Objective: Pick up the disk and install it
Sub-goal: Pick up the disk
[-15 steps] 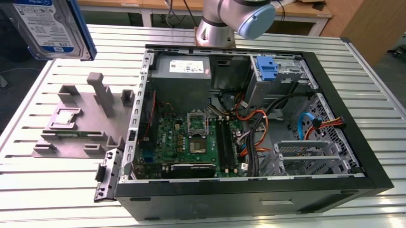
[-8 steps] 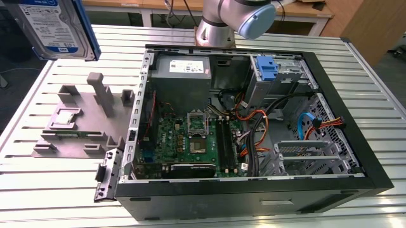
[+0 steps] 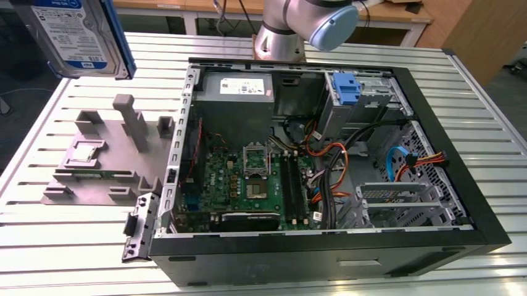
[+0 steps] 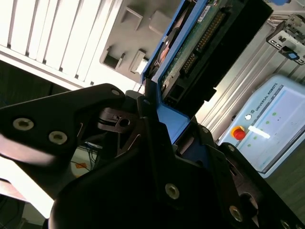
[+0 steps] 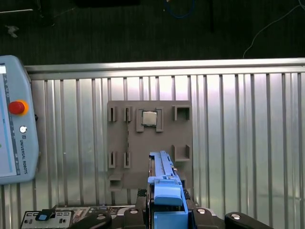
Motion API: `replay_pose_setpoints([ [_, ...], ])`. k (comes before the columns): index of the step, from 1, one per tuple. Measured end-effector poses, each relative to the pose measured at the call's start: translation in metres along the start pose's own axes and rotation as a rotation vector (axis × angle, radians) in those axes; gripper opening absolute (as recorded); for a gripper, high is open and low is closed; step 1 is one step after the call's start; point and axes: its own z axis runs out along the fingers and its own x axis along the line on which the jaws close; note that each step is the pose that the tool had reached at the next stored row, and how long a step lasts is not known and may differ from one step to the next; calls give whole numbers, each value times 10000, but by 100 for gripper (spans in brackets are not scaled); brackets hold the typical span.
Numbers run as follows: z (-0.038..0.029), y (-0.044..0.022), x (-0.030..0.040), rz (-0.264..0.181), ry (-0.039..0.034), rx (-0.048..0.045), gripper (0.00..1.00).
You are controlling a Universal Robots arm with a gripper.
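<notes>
Open computer case (image 3: 461, 203) lying on the slatted metal tabletop (image 3: 74, 259), with a grey parts fixture (image 3: 99, 185) just beside it on the exterior view's left.

The disk (image 3: 78, 37) is clear of the fixture and hangs in the air above and beyond it, label toward the exterior camera and well apart from the case. Judged from this, the pick-up is done. The install is not: the disk sits in no bay, and the case interior, with its blue bracket (image 3: 346, 89), is some way off.

In the second wrist view the gripper (image 4: 167, 124) is closed on the blue rail frame at one end of the disk (image 4: 200, 38). The drive's green circuit-board side is exposed, and its body reaches away from the jaws.

In the first wrist view the disk (image 5: 164, 176) appears edge-on, rising from the gripper (image 5: 167, 217) over the fixture (image 5: 119, 143). A small square processor chip (image 5: 149, 118) rests in a fixture pocket, apart from the disk.
</notes>
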Motion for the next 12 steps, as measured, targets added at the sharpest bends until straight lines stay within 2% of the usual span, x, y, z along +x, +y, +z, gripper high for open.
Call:
replay_pose_setpoints([
  [12,6,-117,-5,0,0,0,37],
])
